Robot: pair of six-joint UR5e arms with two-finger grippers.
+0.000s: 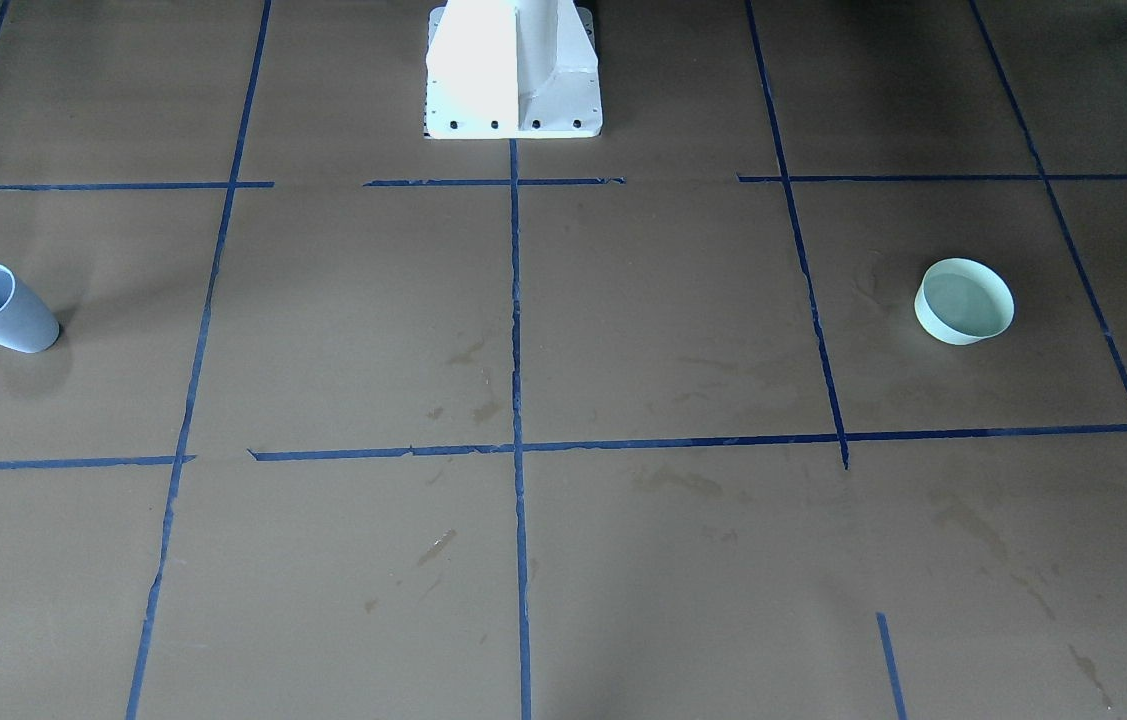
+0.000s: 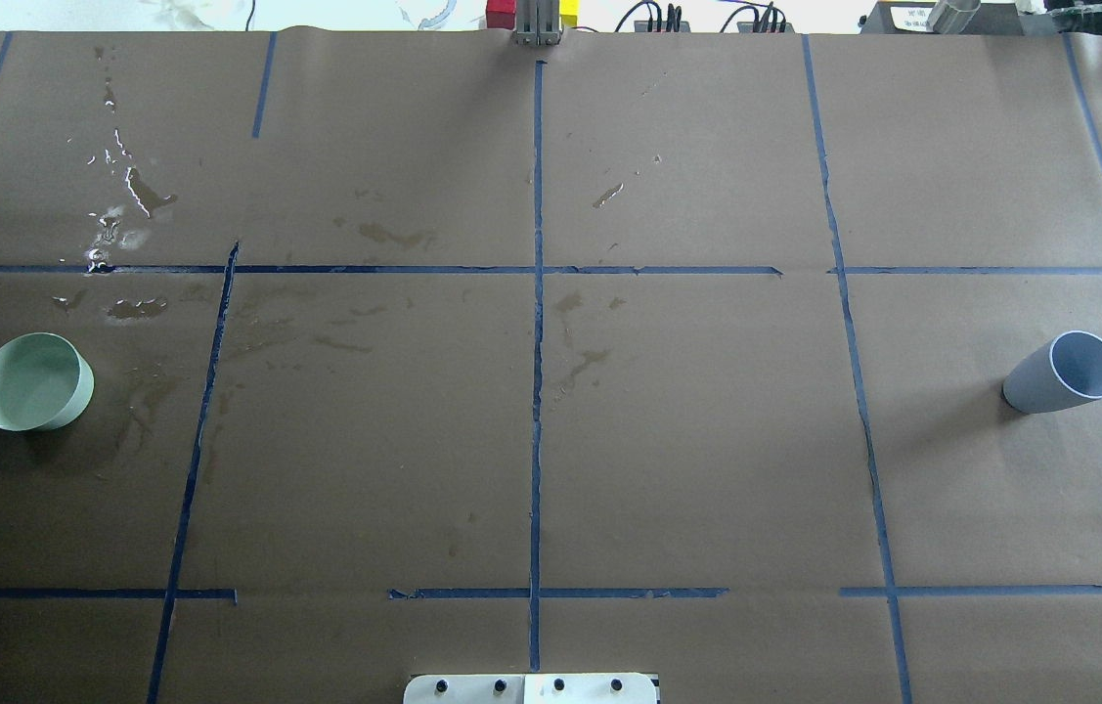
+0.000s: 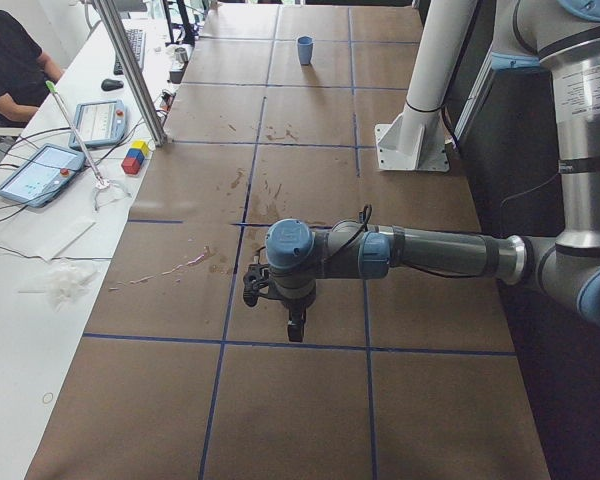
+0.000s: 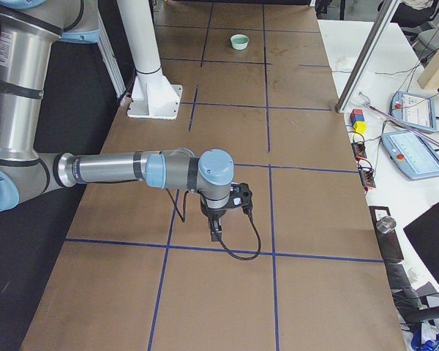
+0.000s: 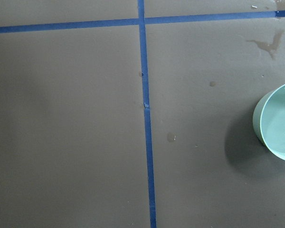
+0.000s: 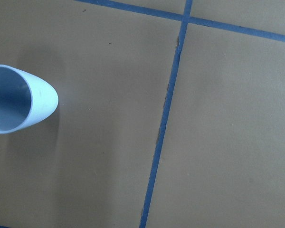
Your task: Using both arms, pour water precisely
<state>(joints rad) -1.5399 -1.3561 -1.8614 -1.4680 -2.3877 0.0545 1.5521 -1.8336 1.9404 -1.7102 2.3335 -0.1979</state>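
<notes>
Brown table: bowl, cup near opposite edges (well apart).

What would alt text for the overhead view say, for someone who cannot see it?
A brown table marked into squares by blue tape holds a shallow pale green bowl at far left and a grey-blue cup at far right, both upright. Wet splashes glint beyond the bowl.

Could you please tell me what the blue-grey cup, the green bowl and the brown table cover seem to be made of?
The tall blue-grey cup is probably matte plastic: its wall is thin, even and dull. The low pale green bowl looks likewise: smooth, with uniform colour. The brown table cover looks like kraft paper: matte, with dark soaked-in stains.
</notes>
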